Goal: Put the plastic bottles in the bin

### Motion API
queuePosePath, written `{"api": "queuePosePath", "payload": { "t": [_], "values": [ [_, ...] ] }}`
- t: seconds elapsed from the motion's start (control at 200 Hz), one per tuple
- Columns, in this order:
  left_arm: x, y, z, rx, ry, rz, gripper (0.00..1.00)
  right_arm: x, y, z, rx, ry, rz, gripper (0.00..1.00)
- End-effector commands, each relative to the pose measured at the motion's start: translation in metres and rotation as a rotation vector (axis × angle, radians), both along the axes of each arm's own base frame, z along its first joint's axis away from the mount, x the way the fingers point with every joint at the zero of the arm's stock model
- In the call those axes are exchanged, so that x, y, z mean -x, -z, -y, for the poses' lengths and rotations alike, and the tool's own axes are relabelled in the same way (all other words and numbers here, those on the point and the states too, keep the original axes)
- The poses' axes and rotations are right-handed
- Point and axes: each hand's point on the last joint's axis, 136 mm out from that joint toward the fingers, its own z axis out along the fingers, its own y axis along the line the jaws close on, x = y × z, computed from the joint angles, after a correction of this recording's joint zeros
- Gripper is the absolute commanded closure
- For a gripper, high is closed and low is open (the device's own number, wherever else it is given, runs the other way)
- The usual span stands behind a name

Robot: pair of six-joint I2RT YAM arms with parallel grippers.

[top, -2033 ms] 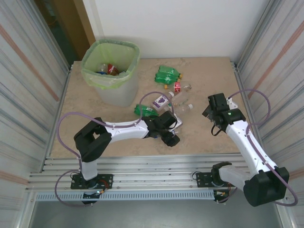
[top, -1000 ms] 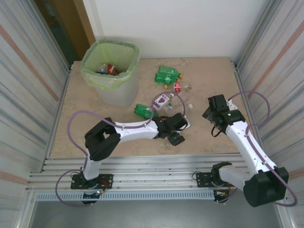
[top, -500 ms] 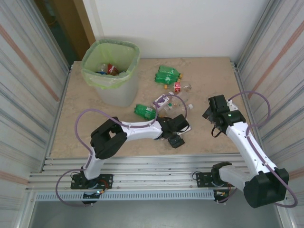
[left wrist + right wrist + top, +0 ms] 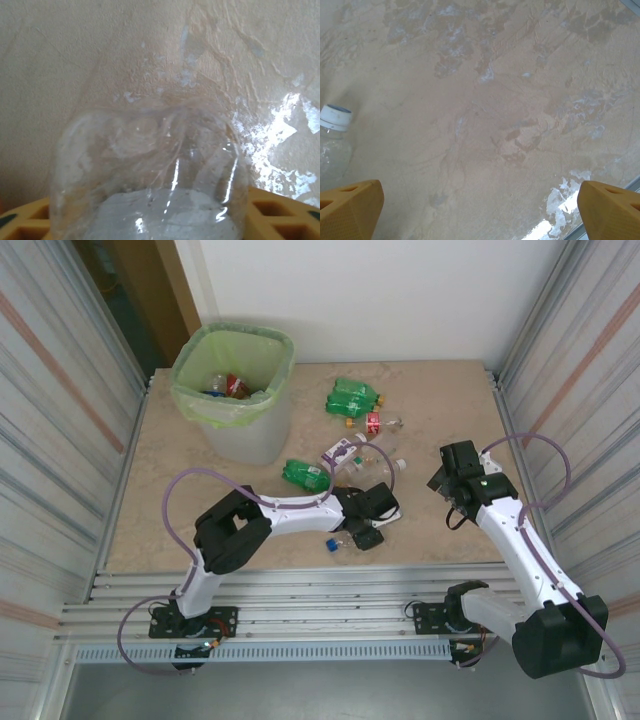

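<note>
A clear crushed bottle [image 4: 150, 175] sits between the yellow fingers [image 4: 280, 210] of my left gripper [image 4: 150, 222], which is closing on it low over the table. From above, that gripper [image 4: 362, 534] is at the table's near middle, and the bottle's blue cap [image 4: 330, 543] pokes out to its left. More plastic bottles lie behind it: a green one [image 4: 305, 474], a purple-labelled one [image 4: 340, 452], a clear one [image 4: 385, 465], a red-labelled one [image 4: 375, 422] and a green pair [image 4: 352, 397]. The bin [image 4: 190, 390] stands at the back left. My right gripper [image 4: 480, 210] hangs open over bare table.
The bin holds several bottles [image 4: 228, 386] inside its green liner. A clear bottle with a white cap [image 4: 332, 135] lies just left of the right gripper's fingers. Corrugated metal walls close in both sides, and the table's front edge [image 4: 320, 565] runs just in front of the left gripper.
The left gripper has closed in on the clear bottle and shifted slightly toward the front edge; the blue cap now shows beside it. The right arm has not moved.
</note>
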Motion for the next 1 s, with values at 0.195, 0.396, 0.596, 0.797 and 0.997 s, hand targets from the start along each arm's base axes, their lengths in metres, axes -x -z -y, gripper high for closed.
{"api": "queuePosePath", "payload": {
  "t": [0.195,0.396,0.596,0.797,0.997],
  "values": [
    [0.002,-0.052,0.017,0.121,0.020,0.001,0.49,0.002,-0.011,0.002,0.008,-0.009,0.007,0.02],
    [-0.003,-0.116,0.021,0.255,0.016,0.087,0.51,0.007,-0.014,0.005,0.014,-0.005,0.021,0.02],
    [-0.013,-0.184,0.004,0.360,0.007,0.193,0.51,0.008,-0.017,0.001,-0.020,-0.014,0.075,0.02],
    [-0.047,-0.263,-0.037,0.473,-0.063,0.353,0.51,0.009,-0.018,-0.001,-0.043,-0.022,0.109,0.02],
    [-0.096,-0.335,-0.102,0.551,-0.197,0.546,0.53,0.010,-0.018,-0.004,-0.065,-0.026,0.126,0.02]
  ]
}}
